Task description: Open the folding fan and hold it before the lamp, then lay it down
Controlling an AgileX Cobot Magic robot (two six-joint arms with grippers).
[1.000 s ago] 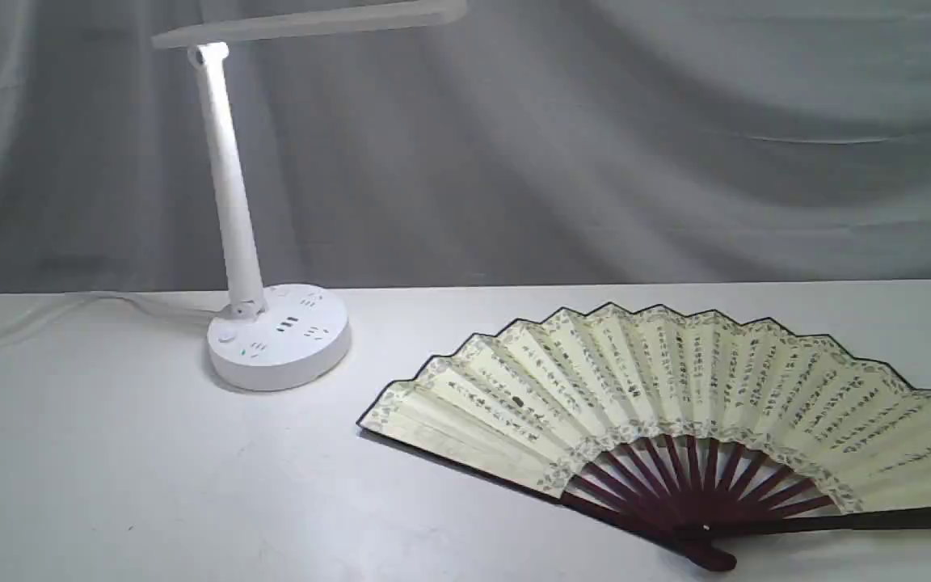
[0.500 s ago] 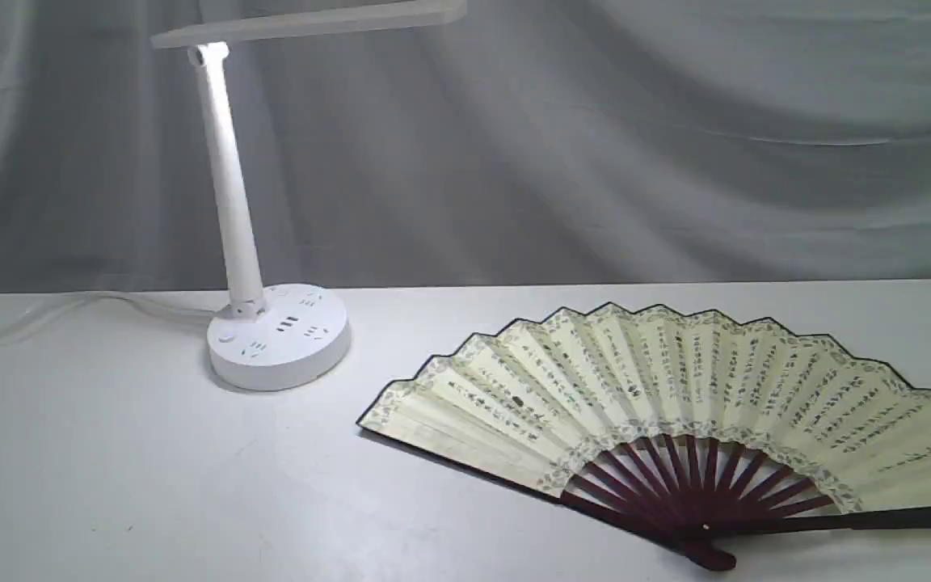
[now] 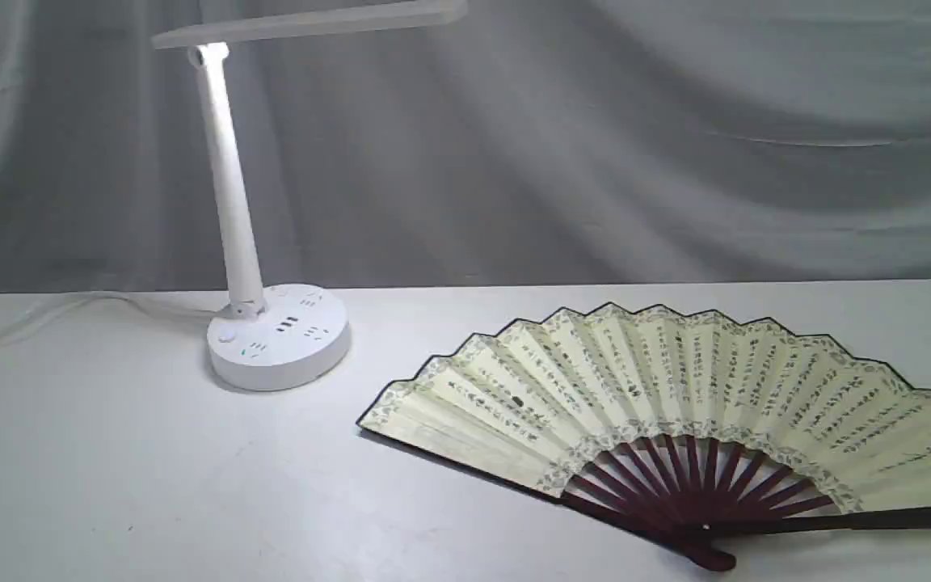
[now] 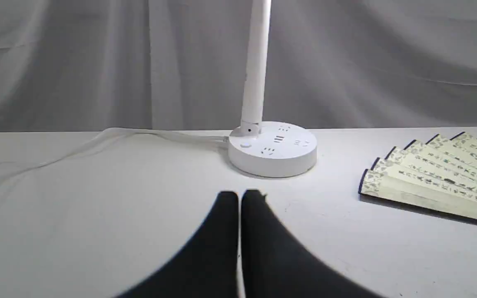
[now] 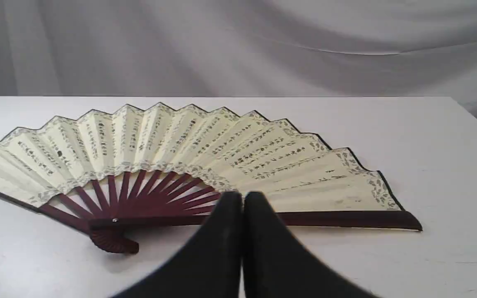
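Note:
The folding fan [image 3: 676, 388] lies spread open and flat on the white table, its cream leaf with black calligraphy fanned out above the dark maroon ribs [image 3: 688, 493]. The white lamp [image 3: 227, 186] stands upright at the back left on its round socket base [image 3: 278, 335]. Neither gripper shows in the exterior view. My left gripper [image 4: 239, 196] is shut with nothing in it, hovering short of the lamp base [image 4: 272, 148], with the fan's end [image 4: 429, 182] off to the side. My right gripper [image 5: 242, 198] is shut and empty, just in front of the fan [image 5: 172, 153].
The lamp's white cord [image 3: 69, 311] trails along the back left of the table. A grey draped cloth [image 3: 595, 137] hangs behind. The table's right edge [image 5: 476, 120] shows in the right wrist view.

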